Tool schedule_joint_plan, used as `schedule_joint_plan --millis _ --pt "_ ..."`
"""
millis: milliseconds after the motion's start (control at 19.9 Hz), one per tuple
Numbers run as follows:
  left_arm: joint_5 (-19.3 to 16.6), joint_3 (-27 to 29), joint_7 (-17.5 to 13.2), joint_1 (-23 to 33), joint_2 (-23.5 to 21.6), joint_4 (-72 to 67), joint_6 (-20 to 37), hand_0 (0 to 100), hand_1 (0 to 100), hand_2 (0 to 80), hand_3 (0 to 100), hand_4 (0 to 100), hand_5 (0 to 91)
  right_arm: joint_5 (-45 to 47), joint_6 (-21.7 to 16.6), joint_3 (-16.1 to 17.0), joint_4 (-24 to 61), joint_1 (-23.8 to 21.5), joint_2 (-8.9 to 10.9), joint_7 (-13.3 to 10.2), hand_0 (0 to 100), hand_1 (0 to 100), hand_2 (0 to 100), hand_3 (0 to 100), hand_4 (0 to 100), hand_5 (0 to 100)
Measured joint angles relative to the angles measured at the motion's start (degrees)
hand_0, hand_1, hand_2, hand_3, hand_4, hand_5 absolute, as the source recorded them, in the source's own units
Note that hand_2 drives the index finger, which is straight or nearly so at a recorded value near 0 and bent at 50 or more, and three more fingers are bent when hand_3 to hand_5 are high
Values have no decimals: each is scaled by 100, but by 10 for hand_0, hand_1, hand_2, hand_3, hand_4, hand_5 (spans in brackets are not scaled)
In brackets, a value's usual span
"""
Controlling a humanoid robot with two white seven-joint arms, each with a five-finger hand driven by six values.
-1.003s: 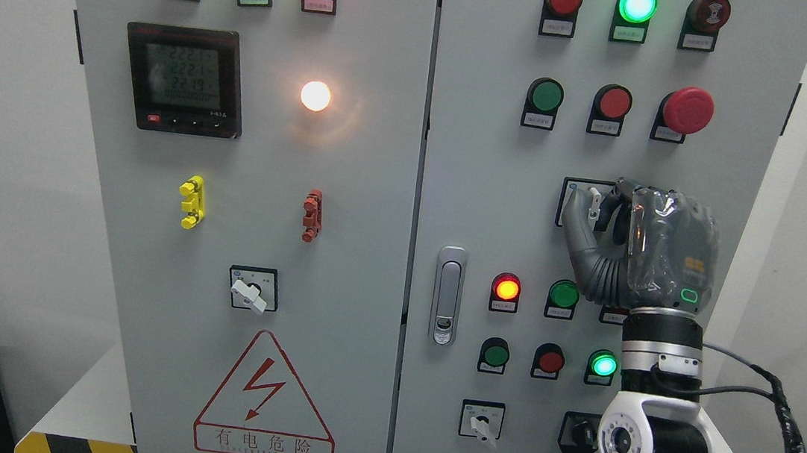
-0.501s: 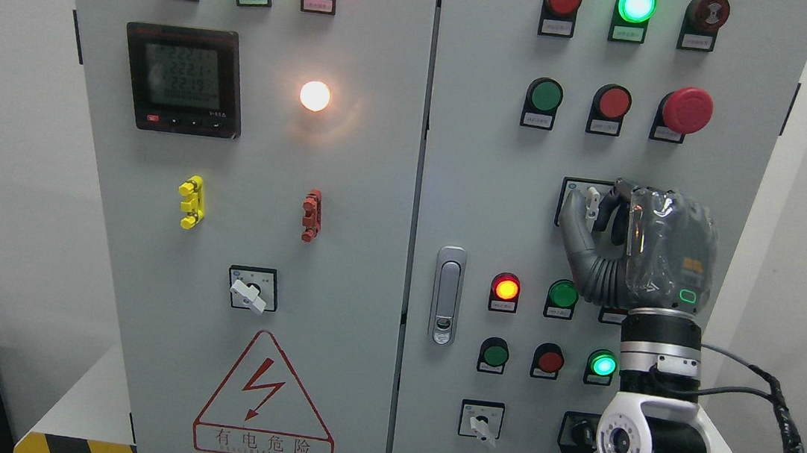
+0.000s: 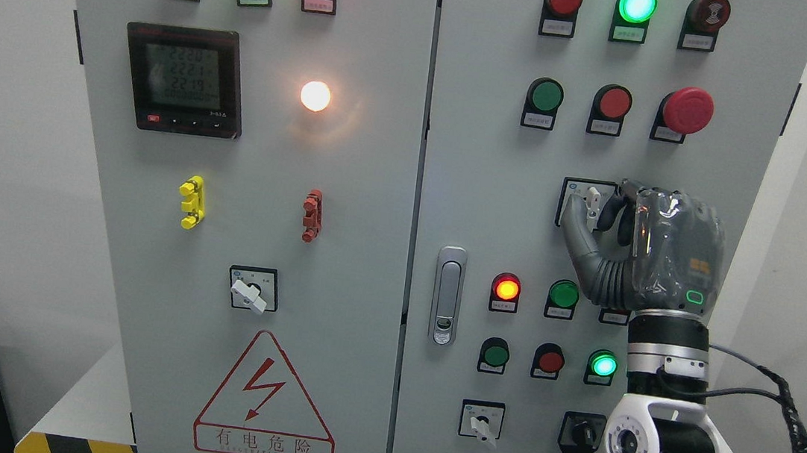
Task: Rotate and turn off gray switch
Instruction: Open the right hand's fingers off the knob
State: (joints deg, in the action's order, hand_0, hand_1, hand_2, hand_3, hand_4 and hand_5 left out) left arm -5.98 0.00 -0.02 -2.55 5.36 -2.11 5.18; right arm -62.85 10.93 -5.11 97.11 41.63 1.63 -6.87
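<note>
right hand (image 3: pixel 610 226) curled round gray switch (image 3: pixel 592 203), thumb under, fingers above, placed to twist | switch mid-right on cabinet (image 3: pixel 482 190), below red buttons | handle near upright, turn unfinished

Digital meter (image 3: pixel 184 80) upper left door; warning triangle (image 3: pixel 268 396) below; door latch (image 3: pixel 447 295) centre.
</note>
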Motion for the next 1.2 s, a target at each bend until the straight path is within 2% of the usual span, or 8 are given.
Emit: schedule_joint_plan --millis 301,501,752,903,1003,1053,1153,1204 --pt "0 0 0 0 0 0 0 120 389 0 0 0 0 10 -10 7 70 -22 36 -47 496 277 756 1000 868 986" --pt "0 0 0 0 0 0 0 120 389 0 0 0 0 14 -45 7 184 -104 53 -55 464 276 739 995 860 981" --pt "0 0 0 0 0 0 0 120 389 0 0 0 0 16 -186 21 394 -292 76 -83 432 283 676 900 823 951" --pt "0 0 0 0 0 0 0 120 389 0 0 0 0 17 -341 33 569 -461 85 -200 418 286 585 874 778 755" --pt "0 0 0 0 -1 0 0 120 389 0 0 0 0 18 -427 40 713 -602 91 -264 412 289 507 788 689 592" --pt "0 0 0 0 -1 0 0 120 389 0 0 0 0 18 -482 44 778 -674 93 -293 411 289 497 778 674 568" --pt "0 0 0 0 -1 0 0 120 389 0 0 0 0 18 -622 52 912 -826 98 -352 406 286 426 627 502 394" --pt "0 0 0 0 -1 0 0 120 389 0 0 0 0 18 -698 57 979 -909 101 -378 405 280 420 614 493 383"
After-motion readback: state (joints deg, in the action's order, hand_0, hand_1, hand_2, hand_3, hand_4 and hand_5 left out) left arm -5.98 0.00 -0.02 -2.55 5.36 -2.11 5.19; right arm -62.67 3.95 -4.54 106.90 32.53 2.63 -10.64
